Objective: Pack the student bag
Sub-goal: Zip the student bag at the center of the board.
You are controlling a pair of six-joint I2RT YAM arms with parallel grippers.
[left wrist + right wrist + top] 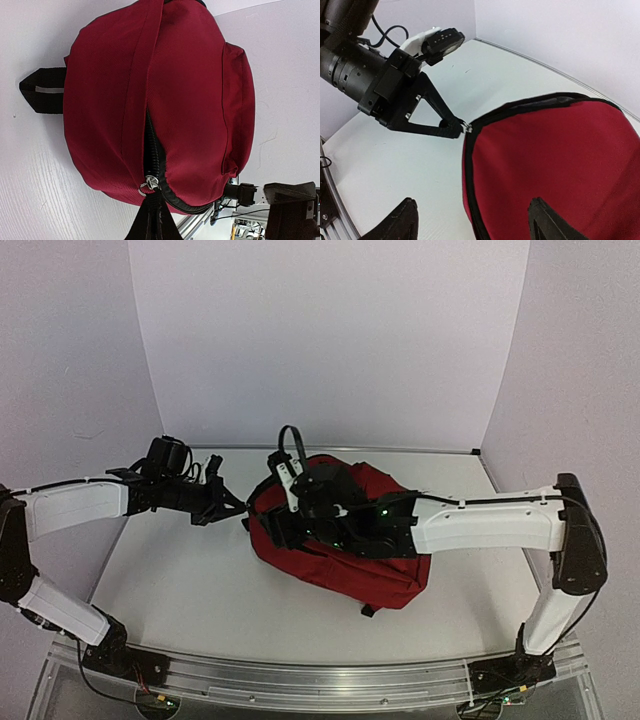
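Observation:
The dark-red student bag (pixel 350 555) lies on the white table. In the left wrist view the student bag (pixel 190 90) fills the frame, with its black zipper (pixel 152 150) partly open. My left gripper (pixel 151 212) is shut on the silver zipper pull (pixel 148 184) at the bag's left end; it also shows in the top view (pixel 238 506) and the right wrist view (pixel 456 130). My right gripper (pixel 472 225) is open wide and hovers over the bag's zipper edge (pixel 468 165), one finger (pixel 395 222) over the table and the other (pixel 550 222) over the red fabric.
A black carry handle (pixel 42 90) sticks out of the bag's far side, and a cable loop (pixel 290 440) stands up on my right gripper. An aluminium rail (pixel 320 685) runs along the near table edge. White walls close in the back and both sides.

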